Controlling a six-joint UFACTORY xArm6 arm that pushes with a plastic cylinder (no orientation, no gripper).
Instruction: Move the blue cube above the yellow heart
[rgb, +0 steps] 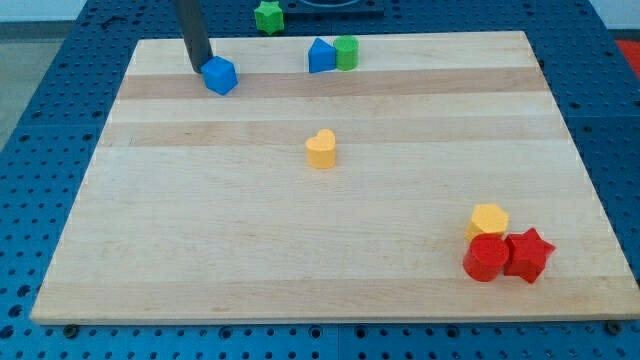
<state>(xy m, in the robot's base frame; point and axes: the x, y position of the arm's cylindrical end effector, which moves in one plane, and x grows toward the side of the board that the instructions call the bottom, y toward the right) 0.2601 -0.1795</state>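
Observation:
The blue cube (220, 76) sits near the view's top left of the wooden board (250, 260). The yellow heart (321, 148) sits near the board's middle, to the right of and below the cube. My tip (200, 70) is on the board just to the left of the blue cube, touching or almost touching its left side. The dark rod rises from it out of the view's top.
A blue house-shaped block (321, 55) and a green cylinder (346, 52) stand side by side at the top edge. A green star (268, 16) lies off the board at the top. A yellow hexagon (488, 220), a red cylinder (486, 258) and a red star (528, 254) cluster at the bottom right.

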